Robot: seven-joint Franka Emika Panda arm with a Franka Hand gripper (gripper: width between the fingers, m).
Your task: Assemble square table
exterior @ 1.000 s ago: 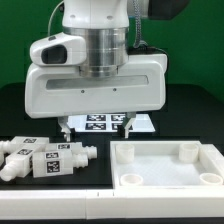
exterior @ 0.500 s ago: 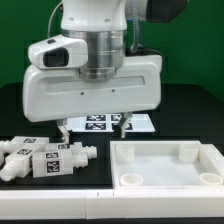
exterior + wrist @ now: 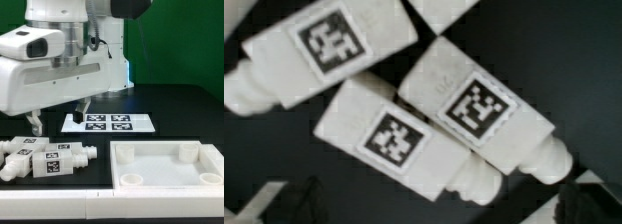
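Overhead, in the middle left of the exterior view, the gripper point(image 3: 60, 117) hangs below the bulky white arm point(image 3: 55, 80) with its two fingers point(image 3: 36, 125) spread wide and nothing between them. Directly beneath it, in the lower left of that frame, the white legs point(image 3: 48, 160) lie on their sides in a tight cluster on the black desk point(image 3: 180, 110), tags facing up. The gripper is above them and touches none. The square tabletop point(image 3: 160, 170) lies in the lower right, rim up, with round raised sockets near its corners, well apart from the gripper. The marker board point(image 3: 108, 122) lies flat behind, near the middle of the frame. In the wrist view we look down on the legs point(image 3: 473, 105): three lie slanted and close side by side, and another is cut off at the frame's edge. In the exterior view we cannot count them surely, since they overlap and the outermost runs off the left edge. The tabletop's right side is cropped too. The wrist picture is soft, and we cannot tell what the dark shapes at its corners are.
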